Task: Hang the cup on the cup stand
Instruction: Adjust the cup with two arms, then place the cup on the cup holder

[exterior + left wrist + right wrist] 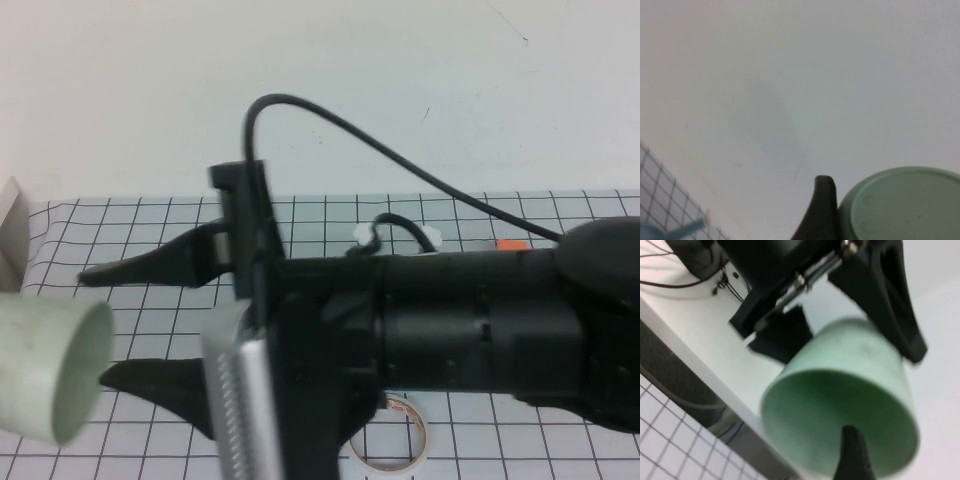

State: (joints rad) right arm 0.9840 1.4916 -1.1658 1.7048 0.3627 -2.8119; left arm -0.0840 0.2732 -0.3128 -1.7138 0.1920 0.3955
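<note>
The pale mint-green cup [45, 365] lies on its side in the air at the left edge of the high view, its open mouth facing right. My left gripper [840, 347] is shut on it; one of its fingers [822, 210] presses against the cup's base [905, 210]. My right gripper [92, 325] reaches across from the right, open, its two black fingers spread, one above the cup's mouth and one level with it. One of its fingertips [852, 440] shows in front of the cup's open mouth [840, 405]. The cup stand is mostly hidden behind the right arm; two white flower caps [362, 233] show.
A white tape ring [395, 440] lies on the gridded mat under the right arm. A small orange block [511, 245] sits at the back right. A white box [12, 235] stands at the far left edge.
</note>
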